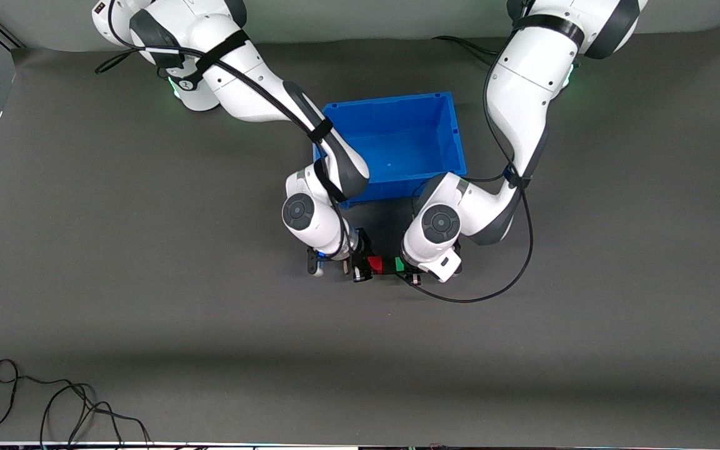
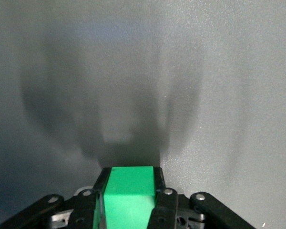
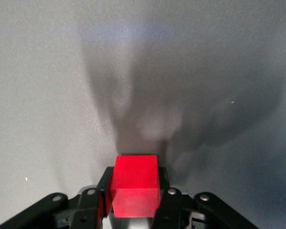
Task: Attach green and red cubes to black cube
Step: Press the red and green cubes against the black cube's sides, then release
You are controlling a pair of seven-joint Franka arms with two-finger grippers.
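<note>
My left gripper [image 1: 405,269] is shut on the green cube [image 1: 399,264], which fills the space between its fingers in the left wrist view [image 2: 131,193]. My right gripper [image 1: 365,267] is shut on the red cube [image 1: 375,264], also seen in the right wrist view [image 3: 135,183]. Both cubes are held side by side over the grey mat, with the black cube between them. Neither wrist view shows the black cube, only bare mat and shadows.
A blue bin [image 1: 454,134] stands on the mat, farther from the front camera than the grippers. Loose black cable [image 1: 54,406] lies at the near edge toward the right arm's end. The left arm's cable [image 1: 510,281] loops beside its wrist.
</note>
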